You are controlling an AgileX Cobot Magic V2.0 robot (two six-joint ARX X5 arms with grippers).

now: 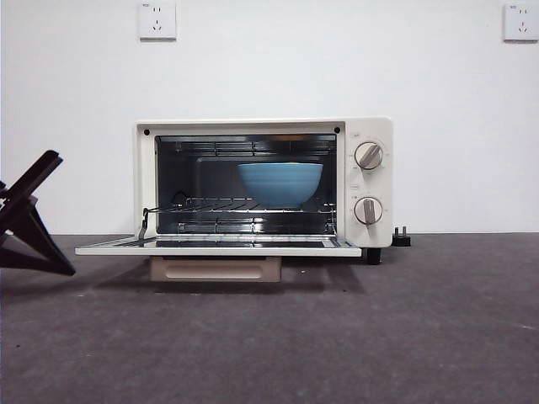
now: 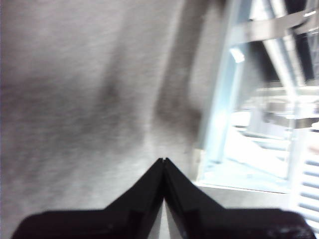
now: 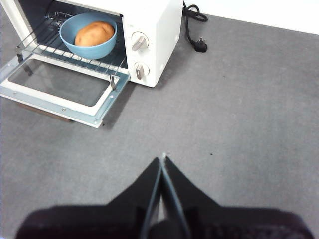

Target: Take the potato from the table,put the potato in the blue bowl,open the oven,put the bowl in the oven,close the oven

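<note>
On the oven rack: the blue bowl [image 1: 280, 183] sits upright toward the knob side, the potato [image 3: 94, 33] lying inside it.
Potato: hidden by the bowl's wall in the front view; seen plainly from the right wrist.
Oven [image 1: 369, 126]: door [image 1: 217, 247] dropped flat and level over the table [image 1: 421, 328], its beige handle [image 1: 216, 268] hanging under the front edge; two knobs [image 1: 368, 183] at the side.
Left gripper [image 2: 164, 160]: jaws pressed together on nothing, low over the table just beside the open door's edge; view blurred.
Right gripper [image 3: 163, 159]: jaws closed and empty, above bare table, well apart from the oven.
Beside the oven: a black cord and plug [image 3: 200, 46] lie on the table.
</note>
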